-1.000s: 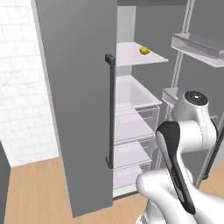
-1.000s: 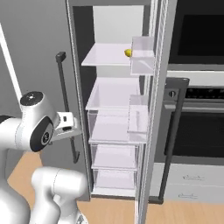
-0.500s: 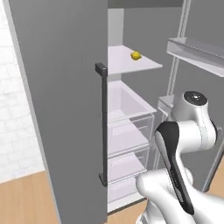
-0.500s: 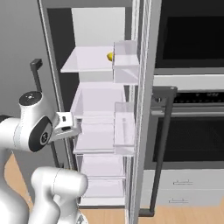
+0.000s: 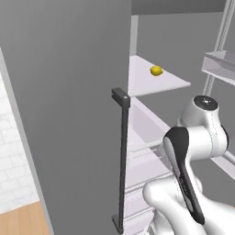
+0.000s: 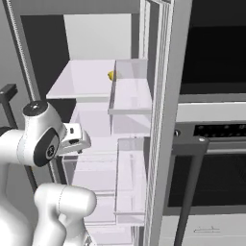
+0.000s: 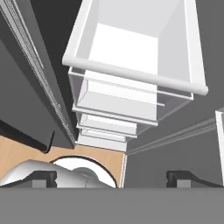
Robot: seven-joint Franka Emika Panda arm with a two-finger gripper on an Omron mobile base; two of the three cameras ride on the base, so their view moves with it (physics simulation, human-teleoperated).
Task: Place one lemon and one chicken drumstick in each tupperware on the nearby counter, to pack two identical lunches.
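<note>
A small yellow lemon (image 5: 156, 70) lies on the upper glass shelf (image 5: 160, 85) inside the open fridge; from the right side the lemon (image 6: 111, 75) peeks out from behind a door bin. My gripper (image 7: 113, 178) is open and holds nothing. It points down over a clear fridge drawer (image 7: 131, 83), well below the lemon's shelf. The arm's elbow and wrist (image 6: 45, 139) stand in front of the fridge's middle shelves. The chicken drumstick, the tupperware and the counter are out of view.
The grey left fridge door (image 5: 69, 114) with its dark vertical handle (image 5: 122, 156) stands open close by. The right door carries clear bins (image 6: 132, 96). A black wall oven (image 6: 211, 139) with a bar handle (image 6: 190, 192) is to the right. Wooden floor (image 7: 26, 153) lies below.
The whole picture has shifted: the base has moved closer to the fridge, so shelves and doors loom larger. The gripper stays open.
</note>
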